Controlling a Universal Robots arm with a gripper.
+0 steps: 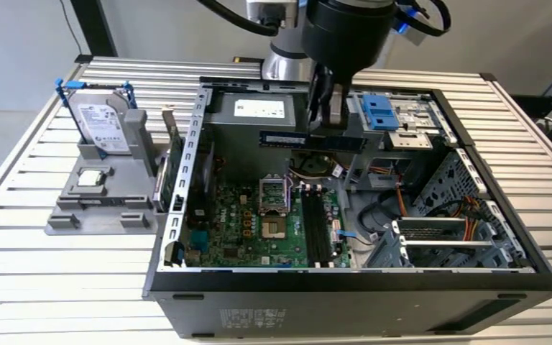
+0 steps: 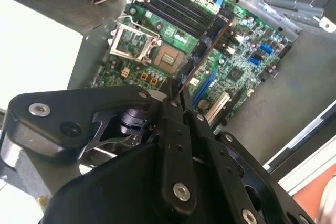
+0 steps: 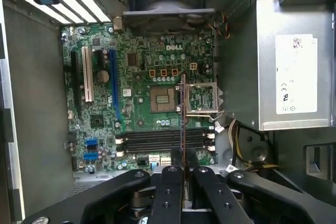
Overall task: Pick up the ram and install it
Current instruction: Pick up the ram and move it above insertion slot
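My gripper (image 1: 326, 128) hangs over the open computer case, shut on the ram (image 1: 312, 139). The ram is a slim dark-green stick held level above the back part of the motherboard (image 1: 247, 223). In both wrist views the ram shows edge-on as a thin strip (image 3: 182, 114) (image 2: 207, 45) running out from between the black fingers (image 3: 170, 182) (image 2: 170, 111). The black memory slots (image 1: 315, 230) (image 3: 163, 140) (image 2: 176, 3) lie empty on the board below, beside the open processor socket (image 3: 163, 99). The stick is above the board and touches nothing else.
The case (image 1: 353, 277) lies on its side on a slatted metal table (image 1: 55, 280). The grey power supply (image 1: 256, 115) sits at the back and the drive cage (image 1: 448, 237) with orange cables at the exterior view's right. A hard drive with blue rails (image 1: 103, 126) stands on a grey holder at the exterior view's left.
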